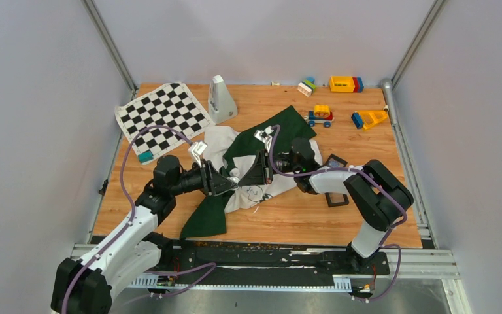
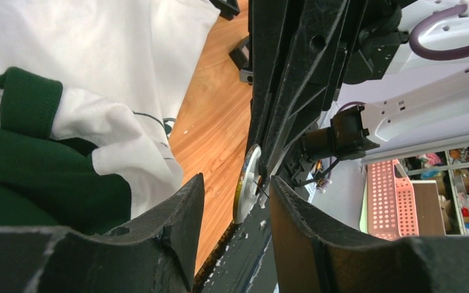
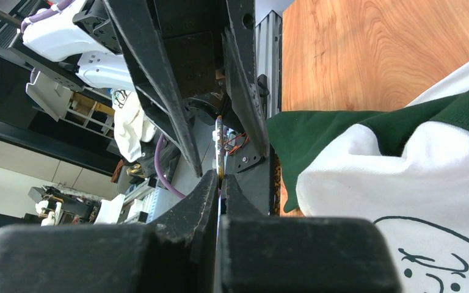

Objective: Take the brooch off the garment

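My right gripper (image 3: 220,179) is pinched tight on the thin, round, gold-rimmed brooch (image 3: 220,146); in my right wrist view the brooch stands edge-on, its long axis running 12 to 6 o'clock, apart from the cloth at 3 o'clock; my left gripper (image 2: 237,179) is a little under half open, one finger on each side of the disc, which leans toward 1 o'clock there; whether those fingers touch it I cannot tell; beneath lies the crumpled white T-shirt with dark green sleeves (image 1: 219,140) on the wooden table (image 1: 314,219), sleeves pointing to 7 and 1 o'clock; farther off, a black-and-white chequered mat (image 1: 163,118) lies at 10 o'clock and coloured toy blocks (image 1: 345,84) at 1 o'clock.
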Controlling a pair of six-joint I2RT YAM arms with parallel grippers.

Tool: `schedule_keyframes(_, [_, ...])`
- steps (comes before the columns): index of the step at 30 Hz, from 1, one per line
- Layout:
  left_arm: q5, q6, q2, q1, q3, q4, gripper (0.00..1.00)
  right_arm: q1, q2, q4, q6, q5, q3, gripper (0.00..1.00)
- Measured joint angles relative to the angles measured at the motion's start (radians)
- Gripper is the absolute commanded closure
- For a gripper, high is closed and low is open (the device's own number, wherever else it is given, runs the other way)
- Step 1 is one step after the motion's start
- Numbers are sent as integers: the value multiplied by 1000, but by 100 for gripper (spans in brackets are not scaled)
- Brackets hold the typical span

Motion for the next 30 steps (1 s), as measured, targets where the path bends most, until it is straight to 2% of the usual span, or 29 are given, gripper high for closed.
schedule_keyframes(4, [-7, 6, 24, -16, 0, 0, 53, 0, 1, 3, 4, -1, 0, 100])
schedule_keyframes(7, [-9, 9, 25, -18, 0, 0, 63, 0, 1, 3, 4, -2, 0, 100])
schedule_keyframes(9, [-10, 10, 24, -18, 0, 1, 57, 0, 2, 3, 4, -2, 0, 100])
schedule_keyframes(10, [-10, 11, 22, -19, 0, 1, 49, 0, 2, 3, 5, -2, 0, 100])
schedule_keyframes(12, [-12, 16, 17, -19, 0, 2, 39, 0, 6, 4, 8, -3, 0, 100])
schedule_keyframes(14, [-15, 16, 11, -19, 0, 2, 33, 0, 11, 12, 11, -6, 0, 100])
schedule_keyframes(16, [-19, 13, -3, -19, 0, 3, 33, 0, 14, 16, 14, -7, 0, 100])
schedule_keyframes(17, [-21, 11, -13, -19, 0, 8, 35, 0, 16, 18, 15, -7, 0, 100])
schedule_keyframes(21, [-26, -6, -42, -19, 0, 39, 55, 0, 16, 19, 19, -7, 0, 100])
schedule_keyframes(25, [-30, -13, -41, -19, 0, 46, 60, 0, 16, 26, 23, -12, 0, 100])
schedule_keyframes(30, [-32, -19, -34, -19, 0, 55, 60, 0, 16, 30, 24, -18, 0, 100])
